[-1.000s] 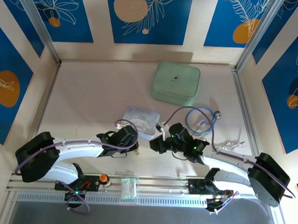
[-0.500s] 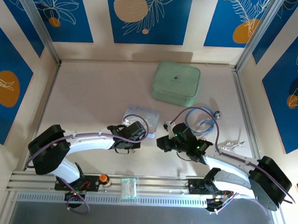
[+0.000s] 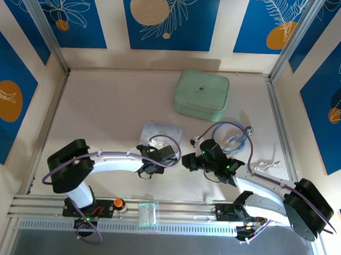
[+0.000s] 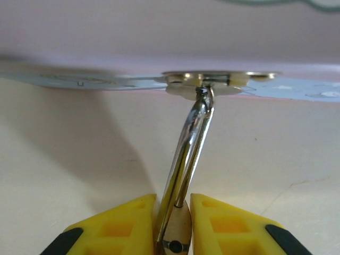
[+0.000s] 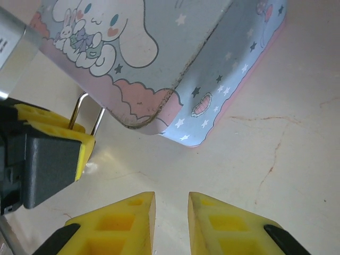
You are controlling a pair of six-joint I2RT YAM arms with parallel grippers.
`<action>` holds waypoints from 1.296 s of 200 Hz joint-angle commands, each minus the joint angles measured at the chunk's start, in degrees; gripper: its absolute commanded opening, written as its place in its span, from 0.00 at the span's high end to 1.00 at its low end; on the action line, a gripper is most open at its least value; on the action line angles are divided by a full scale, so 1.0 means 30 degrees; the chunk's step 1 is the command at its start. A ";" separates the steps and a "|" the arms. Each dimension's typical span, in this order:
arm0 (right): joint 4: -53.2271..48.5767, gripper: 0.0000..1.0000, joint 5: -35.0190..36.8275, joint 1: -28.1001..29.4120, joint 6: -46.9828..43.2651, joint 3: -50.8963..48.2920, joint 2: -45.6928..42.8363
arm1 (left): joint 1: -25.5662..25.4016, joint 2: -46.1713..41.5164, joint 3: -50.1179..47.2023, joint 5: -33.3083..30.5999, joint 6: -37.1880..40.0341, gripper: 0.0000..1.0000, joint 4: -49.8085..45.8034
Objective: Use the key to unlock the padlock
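I am squeezing the padlock (image 4: 178, 234) in my left pincer (image 4: 173, 201); its loop is hooking the tin (image 5: 159, 48). My right pincer (image 5: 171, 197) is hovering nearby, tips slightly apart, and it is not holding the key. Nothing is unlocking yet.

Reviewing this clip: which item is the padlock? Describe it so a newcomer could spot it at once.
Nearer than the mint-green case lies a pastel cartoon tin. At its near edge the left end effector grips the padlock: brass body pinched between yellow fingers, thin silver shackle jutting toward the tin. It is far smaller than the tin, and the only looped metal piece there.
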 commanded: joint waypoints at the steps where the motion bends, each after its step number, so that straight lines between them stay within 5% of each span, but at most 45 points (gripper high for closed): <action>1: 0.0067 0.76 0.0157 -0.0114 0.0461 -0.0448 -0.0205 | -0.0831 0.0962 0.0923 -0.1117 -0.0538 0.77 -0.2615; 93: 0.0361 0.76 0.0571 -0.0553 0.1013 -0.1232 -0.0784 | -0.2331 0.1919 0.2213 -0.1827 -0.1268 0.68 -0.3420; 259: 0.0692 0.75 0.0161 -0.0901 0.1483 -0.2058 -0.1330 | -0.3713 0.2114 0.3383 -0.2577 -0.0933 0.66 -0.4147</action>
